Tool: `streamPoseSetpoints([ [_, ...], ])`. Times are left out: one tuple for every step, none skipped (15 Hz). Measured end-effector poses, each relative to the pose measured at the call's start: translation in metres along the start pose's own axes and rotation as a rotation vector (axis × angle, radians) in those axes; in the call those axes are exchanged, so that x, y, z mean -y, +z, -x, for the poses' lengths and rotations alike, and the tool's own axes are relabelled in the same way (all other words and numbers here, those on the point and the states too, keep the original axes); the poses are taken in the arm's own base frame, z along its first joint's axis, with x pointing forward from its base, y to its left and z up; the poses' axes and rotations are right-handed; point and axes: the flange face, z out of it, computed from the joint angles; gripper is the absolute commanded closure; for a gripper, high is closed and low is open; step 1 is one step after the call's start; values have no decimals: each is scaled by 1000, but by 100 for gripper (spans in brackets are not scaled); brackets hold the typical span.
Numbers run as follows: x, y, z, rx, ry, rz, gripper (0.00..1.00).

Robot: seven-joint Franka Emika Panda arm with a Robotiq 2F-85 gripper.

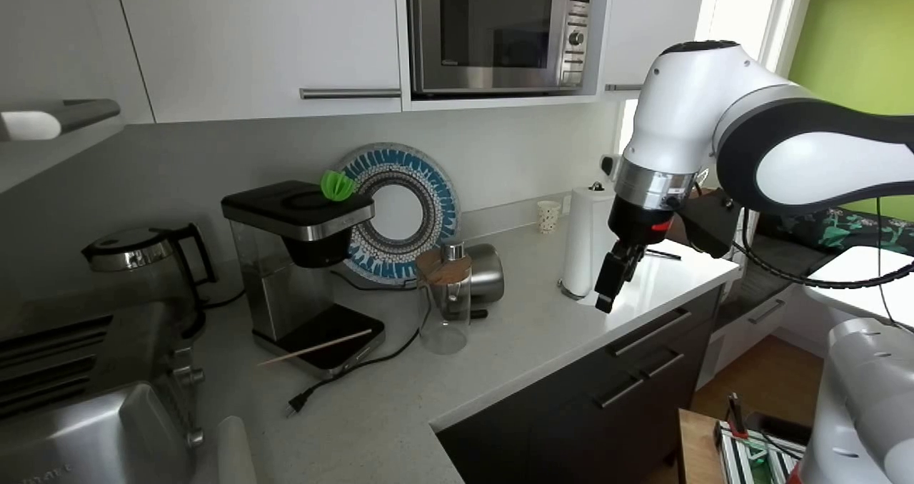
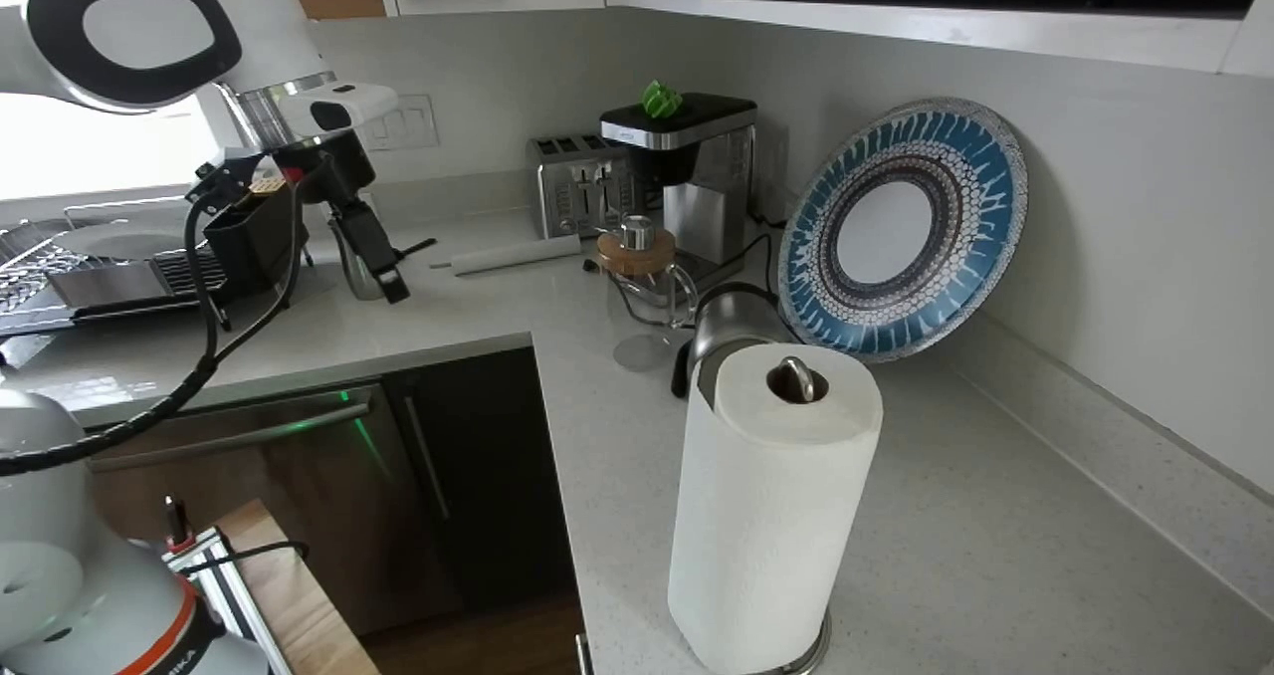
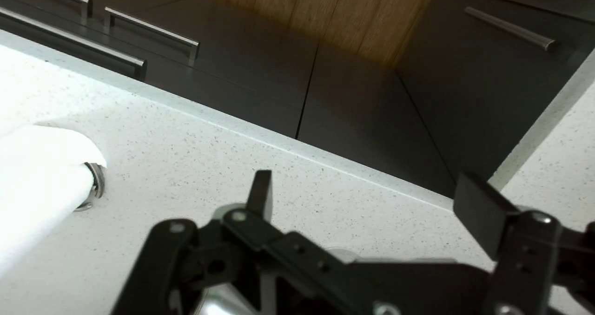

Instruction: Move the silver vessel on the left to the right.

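Observation:
Two shiny steel vessels show, and I cannot tell which is the silver vessel. One vessel (image 1: 488, 275) is partly hidden behind a glass jar in an exterior view. The same vessel (image 2: 742, 319) is partly hidden by the paper roll in an exterior view, with a black handle beside it. Another steel vessel (image 2: 354, 275) is half hidden behind my gripper (image 2: 392, 285), near the dish rack. My gripper hangs above the counter and apart from it in an exterior view (image 1: 607, 302). In the wrist view its fingers (image 3: 367, 203) are wide open with nothing between them.
The glass jar with a wooden collar (image 1: 444, 334) stands beside the coffee machine (image 1: 275, 305). A paper towel roll (image 2: 776, 516) stands on the counter. A patterned round plate (image 2: 801, 257), toaster (image 1: 86, 398) and kettle (image 1: 128, 255) are nearby. The counter edge (image 3: 260, 138) crosses the wrist view.

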Motion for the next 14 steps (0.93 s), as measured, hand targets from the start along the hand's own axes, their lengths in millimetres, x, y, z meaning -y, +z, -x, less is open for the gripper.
streamPoseSetpoints([
  [0,0,0,0,0,0,0],
  [0,0,0,0,0,0,0],
  [0,0,0,0,0,0,0],
  [0,0,0,0,0,0,0],
  [0,0,0,0,0,0,0],
  [0,0,0,0,0,0,0],
  [0,0,0,0,0,0,0],
  [0,0,0,0,0,0,0],
  [0,0,0,0,0,0,0],
  [0,0,0,0,0,0,0],
  [2,-1,-2,-13,-6,-9,0],
  [9,-3,-5,-41,-20,-26,0],
  [22,-5,-8,-76,-43,-54,0],
  [41,-6,-12,-108,-73,-96,0],
])
